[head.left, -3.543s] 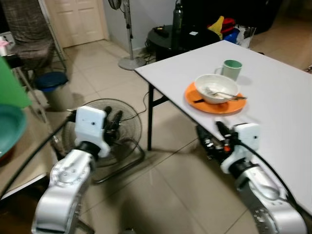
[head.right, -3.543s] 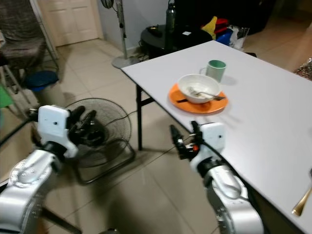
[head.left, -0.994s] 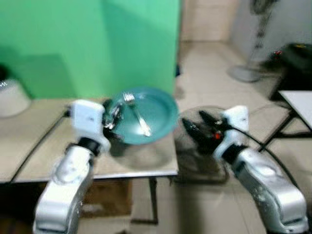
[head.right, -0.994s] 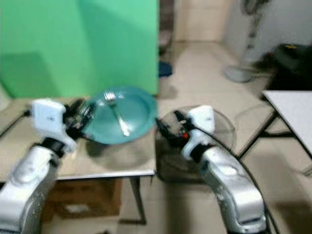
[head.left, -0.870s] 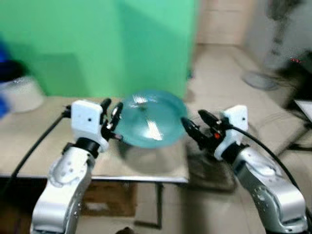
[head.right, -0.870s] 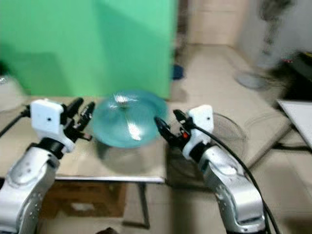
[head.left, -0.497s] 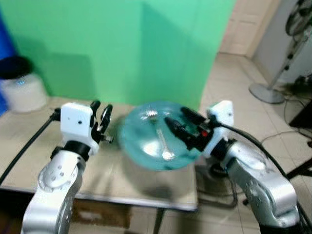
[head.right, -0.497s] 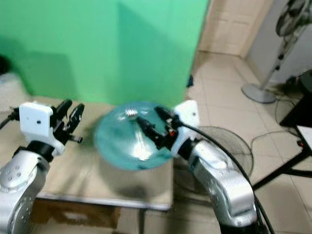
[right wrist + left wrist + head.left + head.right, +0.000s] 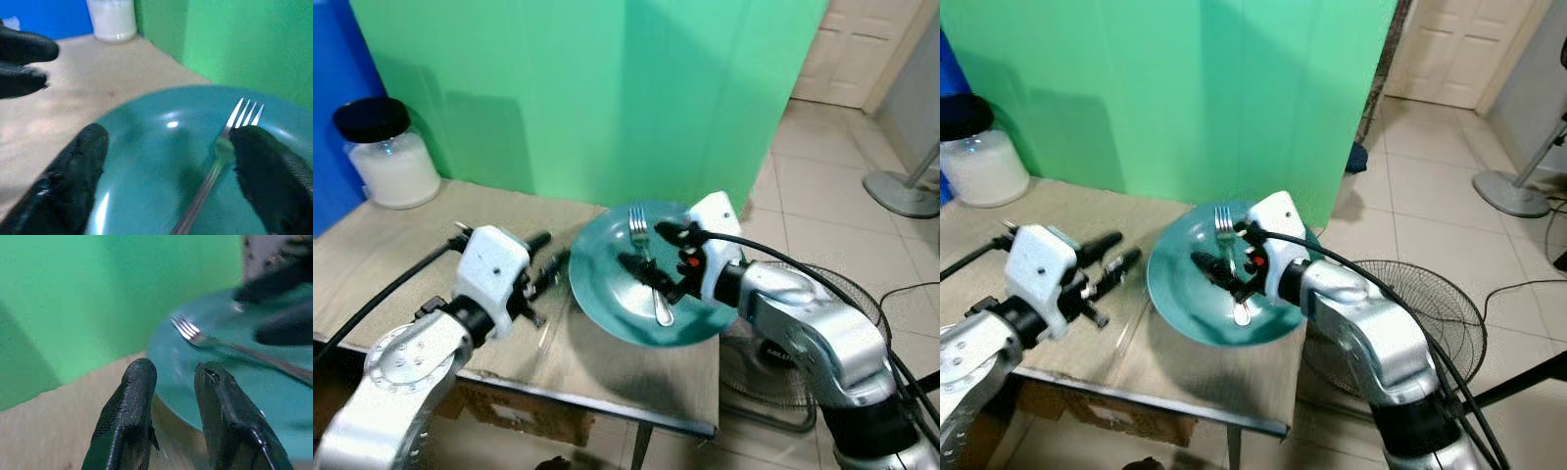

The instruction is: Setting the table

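Bright even light, soft wrist-view blur

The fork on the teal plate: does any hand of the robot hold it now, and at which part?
Nothing is held. The right hand is open above the fork, which lies on the teal plate. The left hand, open, is beside the plate's rim.

Wall: we see a green screen [image 9: 607, 98] behind the table, and a blue panel [image 9: 331, 117] at its left.
Table: a beige top [image 9: 391, 245].
Floor: pale tiles [image 9: 1410, 196].
Door: a cream panel door [image 9: 1449, 49].
Fans: one lying on the floor [image 9: 1410, 304], one stand base [image 9: 1508, 196].
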Tool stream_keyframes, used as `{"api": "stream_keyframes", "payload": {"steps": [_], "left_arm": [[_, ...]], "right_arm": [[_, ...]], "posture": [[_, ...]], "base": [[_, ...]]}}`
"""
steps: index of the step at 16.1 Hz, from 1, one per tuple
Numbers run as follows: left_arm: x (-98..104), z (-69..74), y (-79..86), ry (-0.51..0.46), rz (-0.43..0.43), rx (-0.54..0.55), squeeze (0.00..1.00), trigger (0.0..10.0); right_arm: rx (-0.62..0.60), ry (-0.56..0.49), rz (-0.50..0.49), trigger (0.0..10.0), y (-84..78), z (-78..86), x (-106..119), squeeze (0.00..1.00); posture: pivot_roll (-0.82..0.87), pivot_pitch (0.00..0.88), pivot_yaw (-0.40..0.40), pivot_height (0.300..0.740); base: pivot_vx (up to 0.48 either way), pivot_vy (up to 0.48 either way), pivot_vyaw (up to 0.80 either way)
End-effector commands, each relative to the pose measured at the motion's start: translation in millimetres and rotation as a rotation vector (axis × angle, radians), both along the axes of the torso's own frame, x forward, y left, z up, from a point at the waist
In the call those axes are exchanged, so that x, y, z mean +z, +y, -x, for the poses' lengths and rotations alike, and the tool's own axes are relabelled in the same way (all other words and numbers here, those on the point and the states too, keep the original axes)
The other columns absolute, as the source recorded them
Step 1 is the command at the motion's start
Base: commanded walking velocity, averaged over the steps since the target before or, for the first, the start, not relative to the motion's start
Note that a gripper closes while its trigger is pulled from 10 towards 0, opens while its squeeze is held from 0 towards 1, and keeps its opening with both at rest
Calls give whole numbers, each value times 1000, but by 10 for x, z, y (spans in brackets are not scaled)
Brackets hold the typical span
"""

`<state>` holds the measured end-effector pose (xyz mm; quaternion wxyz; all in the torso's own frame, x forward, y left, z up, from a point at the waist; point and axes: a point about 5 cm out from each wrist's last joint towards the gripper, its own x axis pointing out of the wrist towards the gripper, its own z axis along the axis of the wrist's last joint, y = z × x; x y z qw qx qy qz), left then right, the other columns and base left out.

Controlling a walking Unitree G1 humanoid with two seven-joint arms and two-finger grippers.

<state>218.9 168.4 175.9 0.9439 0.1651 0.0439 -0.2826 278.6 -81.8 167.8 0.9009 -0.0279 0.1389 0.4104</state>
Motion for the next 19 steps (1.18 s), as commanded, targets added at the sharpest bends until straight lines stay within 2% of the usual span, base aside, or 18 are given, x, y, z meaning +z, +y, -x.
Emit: {"api": "stream_keyframes", "payload": {"steps": [1,3,4,5,6,10,11,12,14,15,16,17,19], "left_arm": [[-6,46,-41,38,-19,-83,0,10000],[-23,67,5,69,-36,-111,0,10000],[-26,72,29,76,-39,-113,0,10000],[-26,72,37,78,-40,-113,0,10000],[-26,86,56,87,-45,-120,0,10000],[-36,95,91,100,-42,-129,0,10000],[-41,95,97,101,-42,-131,0,10000],[-43,95,100,101,-42,-131,0,10000],[-52,95,113,104,-44,-136,0,10000],[-57,95,117,105,-45,-139,0,10000],[-60,94,118,105,-46,-140,0,10000],[-70,94,119,106,-46,-147,0,10000],[-79,96,115,111,-41,-158,0,10000]], "right_arm": [[-10,-6,45,10000,62,-89,33,1000],[8,24,96,10000,146,-141,16,1000],[10,89,128,10000,171,-144,-25,1000],[4,107,135,10000,179,-149,-36,1000],[-28,150,251,10000,172,-174,-104,0],[-130,249,278,10000,184,-219,-136,0],[-150,261,274,9137,188,-230,-134,0],[-154,267,273,9137,190,-232,-134,0],[-172,309,285,2863,191,-228,-139,0],[-181,324,284,1686,190,-225,-142,0],[-187,331,280,1098,188,-226,-141,0],[-199,339,272,0,178,-238,-129,0],[-203,340,272,0,179,-247,-121,0]], "posture": [[189,0,-3,740],[190,0,-2,740],[195,0,-4,740],[197,0,-5,740],[203,0,-10,740],[208,0,-10,740],[208,0,-9,740],[208,0,-8,740],[206,0,-3,740],[206,0,-1,740],[206,0,-1,740],[206,0,0,740],[206,0,2,740]], "base": [[0,0,0],[0,0,0],[0,0,0],[0,0,0],[0,0,0],[0,0,0],[0,0,0],[0,0,0],[0,0,0],[0,0,0],[0,0,0],[0,0,0],[0,0,0]]}}
